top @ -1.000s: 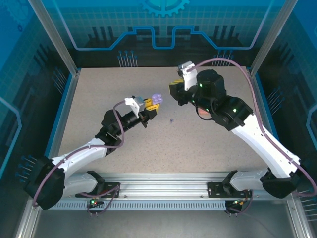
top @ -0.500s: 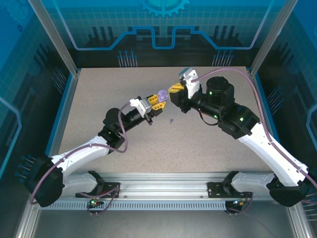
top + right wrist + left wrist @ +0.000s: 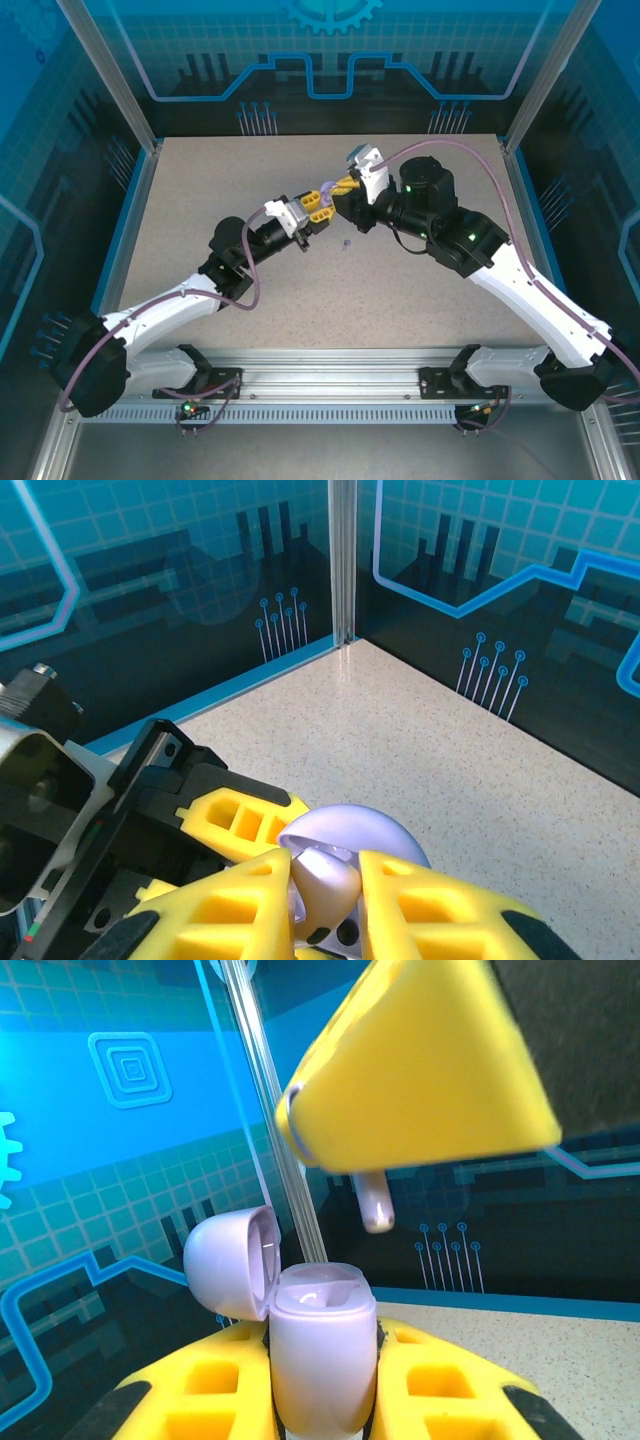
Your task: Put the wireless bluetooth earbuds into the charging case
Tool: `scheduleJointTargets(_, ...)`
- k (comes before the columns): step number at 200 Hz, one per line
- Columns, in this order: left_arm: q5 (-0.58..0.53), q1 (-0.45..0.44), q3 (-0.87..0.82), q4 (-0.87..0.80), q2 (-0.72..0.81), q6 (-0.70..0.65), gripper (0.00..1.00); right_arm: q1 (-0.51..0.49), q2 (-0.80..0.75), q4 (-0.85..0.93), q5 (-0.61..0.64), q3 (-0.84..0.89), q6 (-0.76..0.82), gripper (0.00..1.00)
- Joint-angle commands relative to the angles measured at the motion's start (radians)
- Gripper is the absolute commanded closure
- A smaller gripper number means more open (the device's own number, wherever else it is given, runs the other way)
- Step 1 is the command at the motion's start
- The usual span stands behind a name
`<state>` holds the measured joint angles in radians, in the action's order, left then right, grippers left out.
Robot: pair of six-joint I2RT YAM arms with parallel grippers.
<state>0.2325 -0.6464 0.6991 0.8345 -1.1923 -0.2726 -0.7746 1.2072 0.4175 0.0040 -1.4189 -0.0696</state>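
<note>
My left gripper (image 3: 322, 1345) is shut on a lilac charging case (image 3: 322, 1360), held upright above the table, its lid (image 3: 232, 1262) swung open to the left. Directly above the case's open top hangs a pale purple earbud (image 3: 375, 1203), its stem poking down from the right gripper's yellow fingers (image 3: 420, 1060). In the right wrist view my right gripper (image 3: 328, 875) is shut on that earbud (image 3: 330, 885), with the case's lid (image 3: 365, 830) just behind it. In the top view the left gripper (image 3: 318, 203) and right gripper (image 3: 345, 188) meet tip to tip at the case (image 3: 326, 190).
A second tiny pale purple earbud (image 3: 345, 243) lies on the speckled table (image 3: 400, 300) just in front of the two grippers. Glass walls with aluminium posts (image 3: 130, 110) enclose the table on three sides.
The right gripper has swung left and down with the earbud until it sits just over the open case. The left gripper has shifted slightly right and tilted the case up toward it.
</note>
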Motion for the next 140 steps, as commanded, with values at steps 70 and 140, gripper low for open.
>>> scheduleJointTargets(70, 0.002, -0.011, 0.032, 0.015, 0.021, -0.01, 1.0, -0.003, 0.005, -0.028, 0.057, 0.032, 0.001, 0.79)
scheduleJointTargets(140, 0.009, -0.017, 0.036, 0.004, 0.021, -0.005, 1.0, 0.006, 0.014, -0.035, 0.034, 0.032, -0.026, 0.79)
